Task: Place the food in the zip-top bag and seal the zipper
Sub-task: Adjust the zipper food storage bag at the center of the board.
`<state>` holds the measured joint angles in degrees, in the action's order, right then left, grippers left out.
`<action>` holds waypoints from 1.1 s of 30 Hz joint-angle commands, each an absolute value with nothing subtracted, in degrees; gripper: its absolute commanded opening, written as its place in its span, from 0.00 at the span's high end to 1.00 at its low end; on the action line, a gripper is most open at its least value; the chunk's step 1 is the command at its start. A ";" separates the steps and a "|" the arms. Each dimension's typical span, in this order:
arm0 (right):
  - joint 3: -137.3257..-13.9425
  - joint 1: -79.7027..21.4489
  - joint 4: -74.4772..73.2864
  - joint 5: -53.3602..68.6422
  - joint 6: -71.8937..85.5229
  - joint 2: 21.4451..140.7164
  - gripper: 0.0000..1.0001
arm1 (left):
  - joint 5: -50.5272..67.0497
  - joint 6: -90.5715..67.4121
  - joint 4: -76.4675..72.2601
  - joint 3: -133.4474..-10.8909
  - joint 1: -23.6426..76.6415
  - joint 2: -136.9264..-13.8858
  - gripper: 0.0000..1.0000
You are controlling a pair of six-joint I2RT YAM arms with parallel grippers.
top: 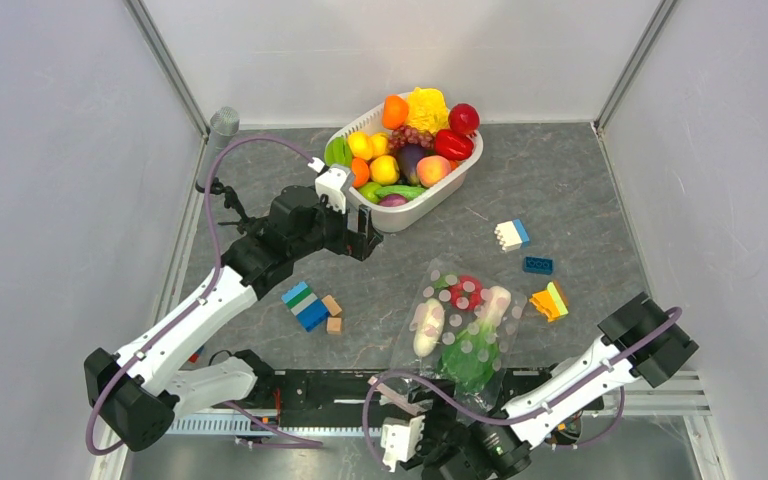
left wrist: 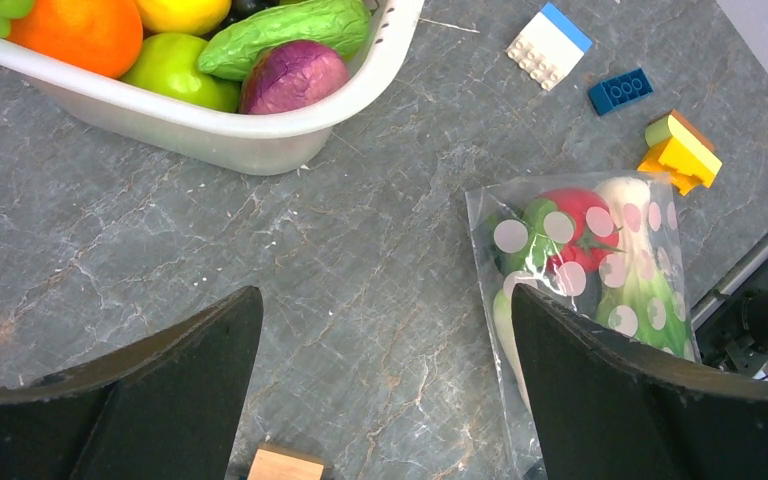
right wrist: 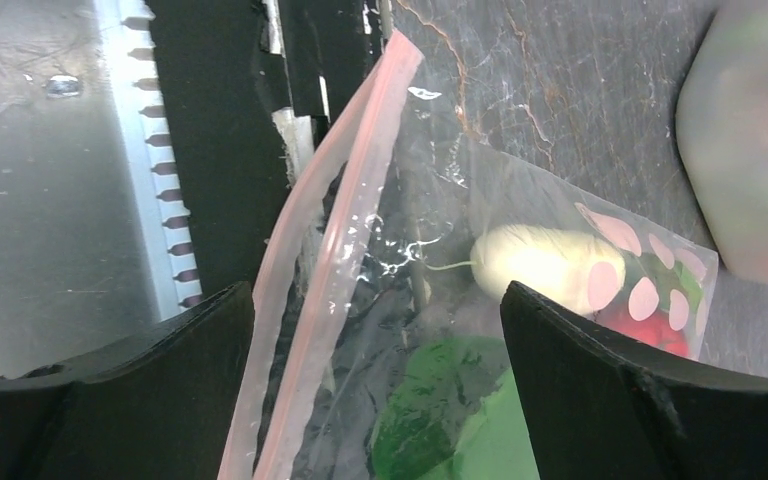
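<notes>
The zip-top bag (top: 460, 330) lies flat near the table's front edge. It holds a white radish (top: 427, 327), a red tomato (top: 465, 290) and a green leafy vegetable (top: 470, 362). In the right wrist view its pink zipper (right wrist: 330, 250) runs between the fingers, close to the left one, with its two strips slightly apart. My right gripper (right wrist: 375, 320) is open at the bag's mouth (top: 430, 410), holding nothing. My left gripper (top: 360, 240) is open and empty (left wrist: 385, 330) over bare table beside the white basket (top: 400, 215). More food (top: 410, 150) is piled in the basket.
A white-blue block (top: 511, 234), a blue block (top: 537, 265) and a yellow-orange-green block (top: 550, 301) lie right of the bag. A blue-green block stack (top: 305, 305) and tan blocks (top: 332, 305) lie left of it. A metal rail (top: 290, 385) runs along the near edge.
</notes>
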<state>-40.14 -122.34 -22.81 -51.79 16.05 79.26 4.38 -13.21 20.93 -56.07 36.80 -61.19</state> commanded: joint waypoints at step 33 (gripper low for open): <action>-37.52 -118.08 -24.11 -72.07 29.36 63.03 1.00 | 3.21 -12.81 21.87 -57.48 36.47 -61.50 0.00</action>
